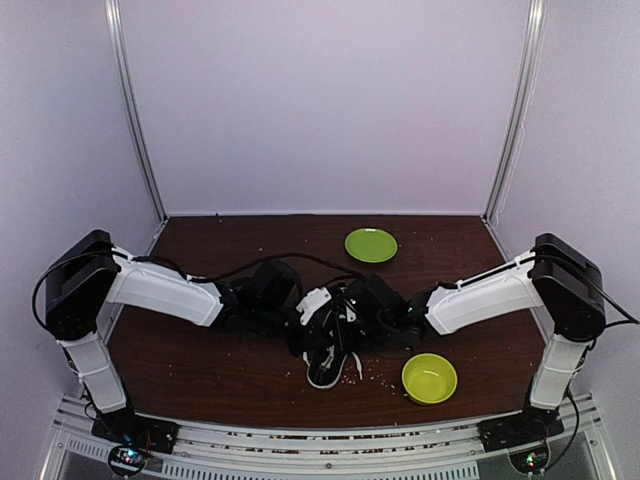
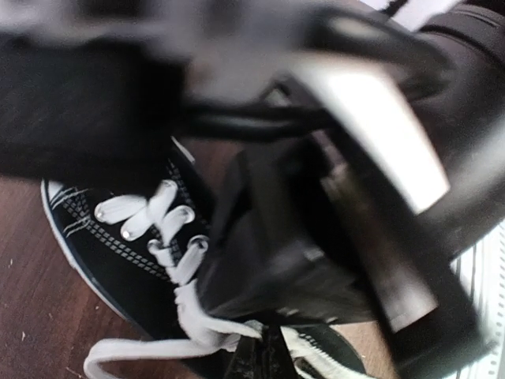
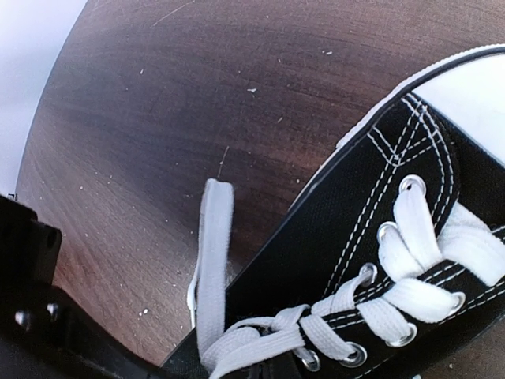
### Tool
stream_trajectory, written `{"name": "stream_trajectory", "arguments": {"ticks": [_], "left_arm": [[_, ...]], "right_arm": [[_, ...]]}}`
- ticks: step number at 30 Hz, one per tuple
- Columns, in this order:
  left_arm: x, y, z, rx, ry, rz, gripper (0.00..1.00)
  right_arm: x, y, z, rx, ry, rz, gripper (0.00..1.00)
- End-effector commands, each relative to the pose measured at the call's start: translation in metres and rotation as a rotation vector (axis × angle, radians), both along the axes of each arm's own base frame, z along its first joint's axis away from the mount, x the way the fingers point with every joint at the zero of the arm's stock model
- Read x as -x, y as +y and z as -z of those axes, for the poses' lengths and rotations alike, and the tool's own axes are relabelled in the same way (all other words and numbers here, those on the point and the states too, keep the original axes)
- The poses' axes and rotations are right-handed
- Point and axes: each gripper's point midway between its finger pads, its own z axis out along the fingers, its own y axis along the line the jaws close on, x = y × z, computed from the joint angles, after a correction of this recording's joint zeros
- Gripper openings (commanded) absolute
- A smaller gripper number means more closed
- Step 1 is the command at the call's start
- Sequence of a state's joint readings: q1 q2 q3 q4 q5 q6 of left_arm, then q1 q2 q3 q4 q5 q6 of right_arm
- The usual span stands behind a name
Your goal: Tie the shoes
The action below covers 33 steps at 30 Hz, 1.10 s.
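Two containers on the table: a lime-green bowl at the near right, its inside showing plain glossy green, and a flat green plate near the back edge, bare-faced. Both sit well apart from the work. The sneaker lies at the near centre, just left of the bowl, with both arms converging over it. From above, the left gripper and right gripper crowd together over the shoe's far part and hide most of it. Both pincers read closed down tight. I cannot tell whether either one pinches a lace. The left wrist view is mostly blocked by the right arm, a blurred dark housing with a white panel, and beneath it the laces cross the black upper. Pale crumbs are scattered on the wood between shoe and bowl. The right wrist view is sharp: black woven canvas with double white stitching, metal eyelets, flat white woven laces criss-crossed, a smooth white toe cap, and one loose lace end lying flat on the dark-brown, fine-grained tabletop beside the shoe's white rubber rim.
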State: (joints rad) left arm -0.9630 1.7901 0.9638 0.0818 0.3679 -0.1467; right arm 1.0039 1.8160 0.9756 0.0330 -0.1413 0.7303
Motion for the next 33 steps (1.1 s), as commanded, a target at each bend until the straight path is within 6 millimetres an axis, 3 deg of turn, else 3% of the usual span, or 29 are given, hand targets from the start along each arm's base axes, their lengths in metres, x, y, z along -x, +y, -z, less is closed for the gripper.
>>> {"name": "stream_trajectory", "arguments": {"ticks": [1,7,11,15,21,25,27,33], "left_arm": [[0.001,-0.008,-0.01,-0.016,-0.072,0.046,0.0],[0.003,0.0,0.008,-0.125,-0.068,0.086,0.0],[-0.001,0.0,0.002,-0.116,-0.075,0.067,0.0],[-0.009,0.003,-0.011,-0.075,-0.071,0.013,0.14],[-0.022,0.014,-0.05,0.062,-0.057,-0.05,0.31],[-0.038,0.02,-0.066,0.124,-0.015,-0.123,0.35],[-0.046,0.021,-0.063,0.123,0.018,-0.158,0.34],[-0.056,0.017,-0.024,0.015,0.112,-0.177,0.31]], "right_arm": [[-0.001,-0.015,0.02,0.076,0.013,0.046,0.0],[-0.001,-0.017,0.017,0.059,0.001,0.051,0.0],[0.001,-0.019,0.019,0.058,0.004,0.047,0.0],[0.003,-0.02,0.021,0.055,0.008,0.044,0.0],[0.005,-0.021,0.024,0.058,0.012,0.039,0.0],[0.005,-0.021,0.024,0.058,0.014,0.035,0.0],[0.005,-0.021,0.024,0.058,0.013,0.036,0.0],[0.005,-0.021,0.024,0.057,0.013,0.034,0.0]]}}
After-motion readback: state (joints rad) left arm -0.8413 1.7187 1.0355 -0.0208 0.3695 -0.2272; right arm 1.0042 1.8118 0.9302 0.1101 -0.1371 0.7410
